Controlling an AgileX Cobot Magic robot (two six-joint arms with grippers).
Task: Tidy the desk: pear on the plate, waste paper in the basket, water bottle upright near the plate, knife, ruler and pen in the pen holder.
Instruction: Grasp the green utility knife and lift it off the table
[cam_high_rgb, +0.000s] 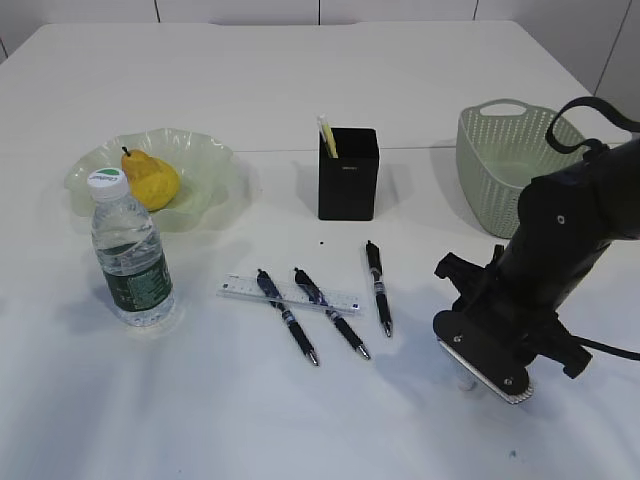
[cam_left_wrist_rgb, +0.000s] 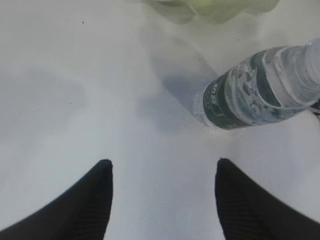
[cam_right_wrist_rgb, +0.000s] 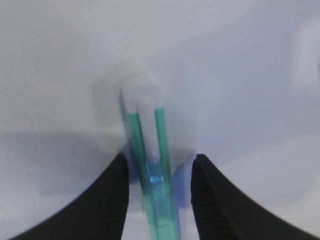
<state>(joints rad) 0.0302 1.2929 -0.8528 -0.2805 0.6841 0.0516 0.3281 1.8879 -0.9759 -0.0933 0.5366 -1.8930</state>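
Behind the far edge of the white table (cam_high_rgb: 300, 70), pale wall panels (cam_high_rgb: 240, 10) split by thin dark vertical seams are catching soft, even light.

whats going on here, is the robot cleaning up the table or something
Yes, it is tidying a desk. The pear already lies on the plate and the water bottle stands upright beside it. Three pens and a ruler still lie on the desk in front of the pen holder. The right claw is low over the desk with a teal and white utility knife between its fingers. The left claw is open, holding nothing.
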